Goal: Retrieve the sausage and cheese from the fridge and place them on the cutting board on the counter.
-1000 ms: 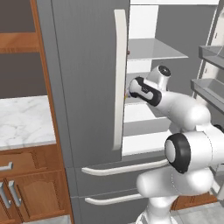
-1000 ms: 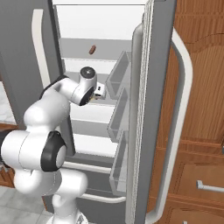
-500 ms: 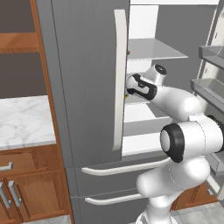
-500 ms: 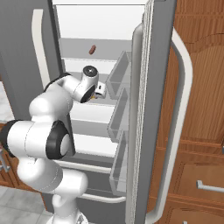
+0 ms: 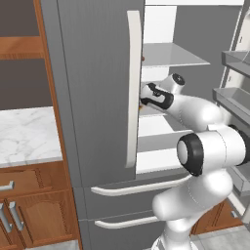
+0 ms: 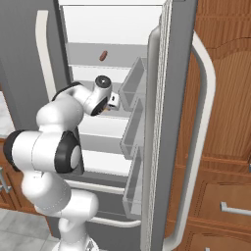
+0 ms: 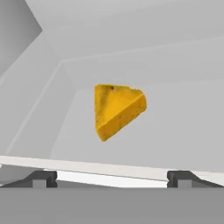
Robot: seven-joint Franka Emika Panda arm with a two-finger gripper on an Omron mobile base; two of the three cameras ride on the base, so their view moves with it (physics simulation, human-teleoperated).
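The fridge (image 5: 97, 88) stands with its right door (image 6: 169, 127) swung open. My gripper (image 6: 112, 103) reaches onto the middle shelf, open, with nothing between its fingers. In the hand view the cheese (image 7: 117, 109), a yellow wedge, lies on the white shelf just ahead of my gripper (image 7: 111, 177), centred between the spread fingertips (image 7: 41, 178). A sliver of the cheese (image 6: 105, 111) shows beside the hand. The sausage (image 6: 103, 56), small and reddish-brown, lies one shelf higher. The marble counter (image 5: 24, 136) is to the left of the fridge. The cutting board is out of view.
The closed left fridge door with its long pale handle (image 5: 133, 88) stands close beside the hand. Clear door bins (image 6: 132, 88) line the open door on the right. Brown cabinets (image 5: 29, 210) sit under the counter, and two fridge drawers (image 5: 136, 188) lie below.
The hand has edged slightly deeper into the fridge along the middle shelf, and the forearm has shifted with it. The jaws stay open.
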